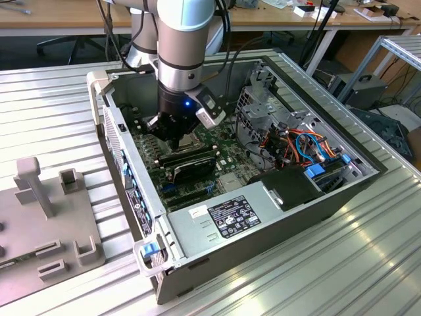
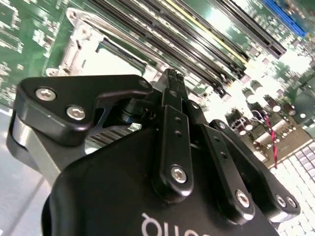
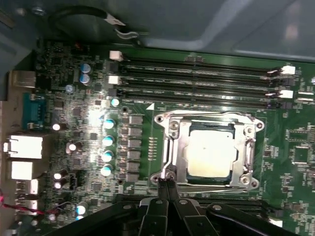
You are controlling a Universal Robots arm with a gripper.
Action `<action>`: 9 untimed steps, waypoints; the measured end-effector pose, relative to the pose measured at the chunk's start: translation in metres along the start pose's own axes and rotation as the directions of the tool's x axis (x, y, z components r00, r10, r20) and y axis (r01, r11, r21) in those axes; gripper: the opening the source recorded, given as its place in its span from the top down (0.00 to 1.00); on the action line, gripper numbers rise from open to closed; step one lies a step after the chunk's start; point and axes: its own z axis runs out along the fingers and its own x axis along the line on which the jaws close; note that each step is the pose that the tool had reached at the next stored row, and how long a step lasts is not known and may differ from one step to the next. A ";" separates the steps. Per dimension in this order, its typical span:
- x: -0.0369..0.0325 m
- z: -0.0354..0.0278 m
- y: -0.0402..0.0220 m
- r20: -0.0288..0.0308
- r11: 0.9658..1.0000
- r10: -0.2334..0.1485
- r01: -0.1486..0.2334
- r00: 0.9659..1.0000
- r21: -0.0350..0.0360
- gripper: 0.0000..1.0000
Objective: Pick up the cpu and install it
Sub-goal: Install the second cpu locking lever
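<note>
With the cpu [image 3: 209, 153] already lying in its socket [image 3: 170, 125] on the board inside the open computer case [image 1: 329, 204], the tool [image 3: 167, 183], fingers pressed together and holding nothing, sits at the socket's edge, where gentle, steady pressure suits best.

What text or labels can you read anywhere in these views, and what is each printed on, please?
None can be read.
power supply label: print too small.
white sticker beside it: too small.
memory module labels: blurred.
White lettering on the hand body, second wrist view: cut off at the edge.
CPU lid: washed out by glare.
</note>
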 end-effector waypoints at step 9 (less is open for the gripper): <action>-0.0283 0.0013 -0.0017 0.000 1.000 0.000 0.000 1.000 0.000 0.89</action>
